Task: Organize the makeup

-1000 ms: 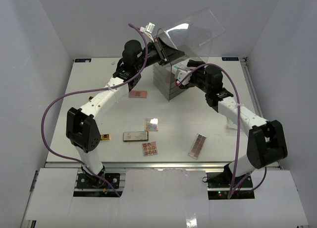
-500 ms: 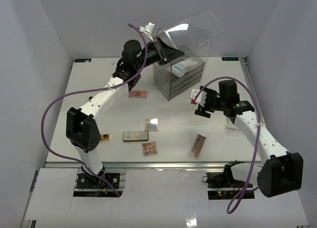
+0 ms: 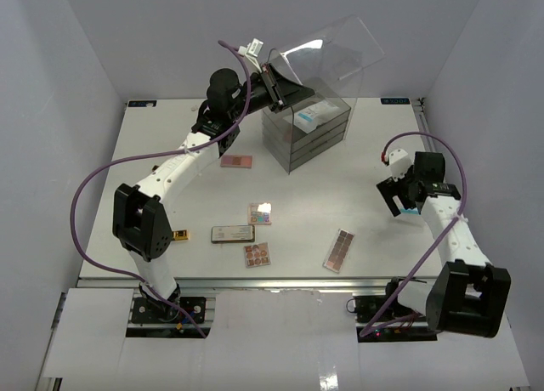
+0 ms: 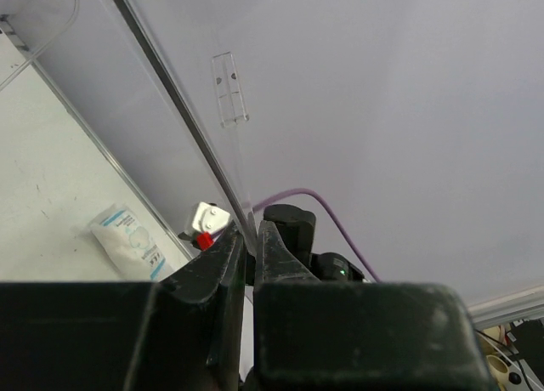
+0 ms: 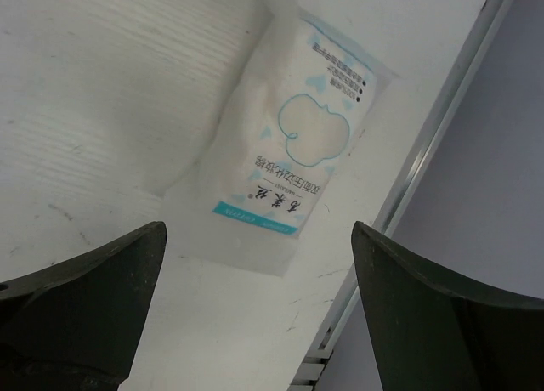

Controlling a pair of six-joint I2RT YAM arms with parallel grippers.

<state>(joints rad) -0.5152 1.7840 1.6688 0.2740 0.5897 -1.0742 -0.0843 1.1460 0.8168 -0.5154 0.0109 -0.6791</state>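
The white table (image 3: pixel 170 153) fills the top view. At its 12 o'clock stands the tall clear drawer box (image 3: pixel 308 140), its clear lid (image 3: pixel 336 55) tilted up and back. The left gripper (image 3: pixel 274 78) reaches to the lid's near edge. The left wrist view shows its fingers (image 4: pixel 212 272) pressed together on that thin clear panel.

At 3 o'clock, close to the table's right edge, the right gripper (image 3: pixel 399 200) hangs over a white-and-light-blue packet (image 5: pixel 289 144). Its fingers (image 5: pixel 93 280) are spread wide to either side of the packet and touch nothing. The packet lies flat on the table, just beside the metal edge rail (image 5: pixel 425 153).

The rest of the makeup is spread over the table:
- A grey compact (image 3: pixel 232 233) lies at 7 o'clock.
- A long brown palette (image 3: pixel 339 250) lies at 5 o'clock.
- A pink palette (image 3: pixel 236 161) lies at 10 o'clock, near the left arm.
- A square palette (image 3: pixel 260 213) sits just off centre.
- Another square palette (image 3: pixel 257 254) lies at 6 o'clock, just below the compact.
- A second packet (image 3: pixel 316 113) rests in the open top of the box.
- The black-gold tube (image 3: pixel 179 235) lies at 8 o'clock, beside the left arm's elbow.
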